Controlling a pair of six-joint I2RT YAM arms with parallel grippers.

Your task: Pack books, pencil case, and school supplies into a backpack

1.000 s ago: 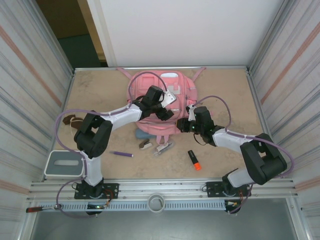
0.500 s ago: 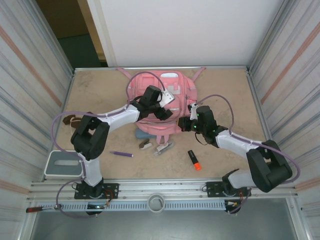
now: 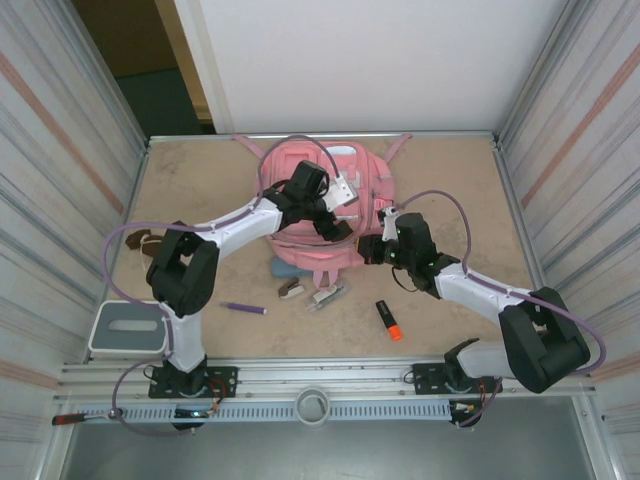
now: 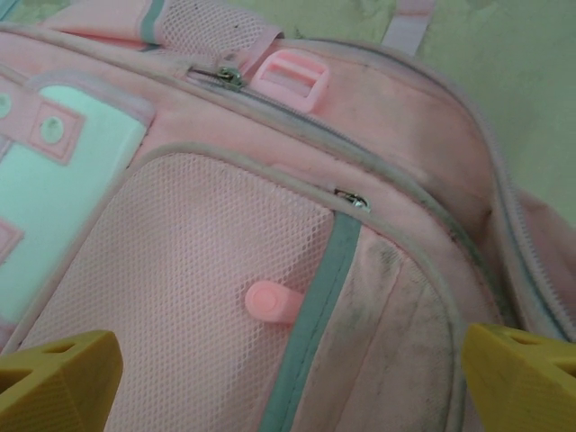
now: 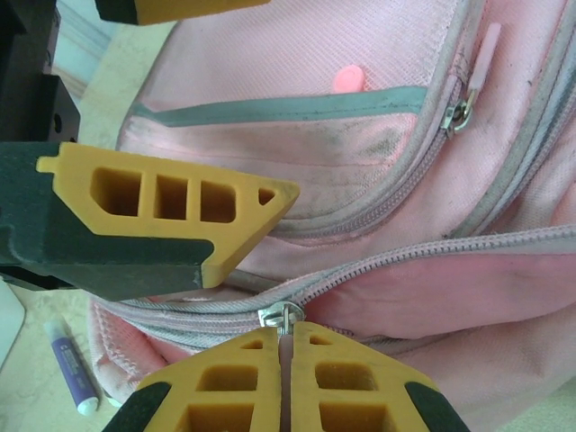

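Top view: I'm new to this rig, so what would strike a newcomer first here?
The big pink backpack sits in the middle of the table. The right claw is shut on a zip pull at its side; the left claw hangs open over the mesh pocket. A pen and an orange highlighter lie loose in front.

A fixed overhead camera looks down; both wrist cameras face the shared backpack (image 4: 207,252) close up.
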